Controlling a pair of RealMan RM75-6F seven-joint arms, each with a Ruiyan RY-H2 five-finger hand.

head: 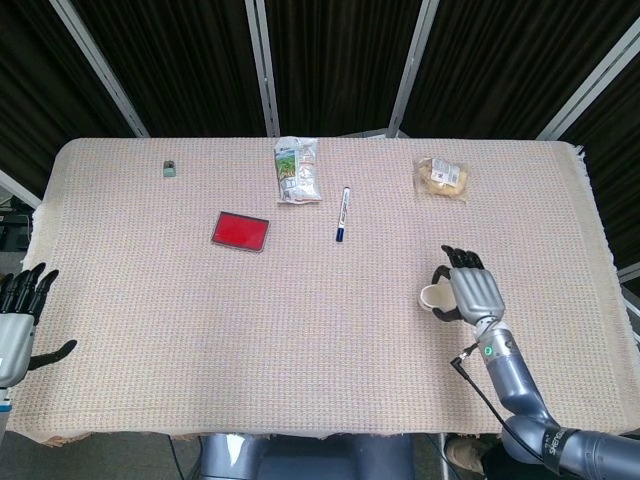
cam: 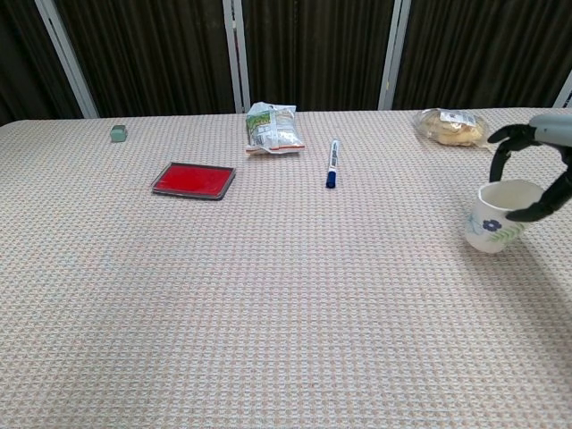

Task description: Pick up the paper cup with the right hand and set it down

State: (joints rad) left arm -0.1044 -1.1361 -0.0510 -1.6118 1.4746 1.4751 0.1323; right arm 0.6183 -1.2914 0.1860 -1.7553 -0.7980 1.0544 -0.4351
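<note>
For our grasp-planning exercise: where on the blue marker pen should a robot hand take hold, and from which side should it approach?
Grip the marker pen around the middle of its white barrel, coming straight down from above. It lies flat on the table cloth, running roughly front to back with the blue cap nearest the robot, so fingers should likely close across it from left and right, where it is narrowest.

No readable text anywhere (snack bag [head: 297, 171] print too small).
</note>
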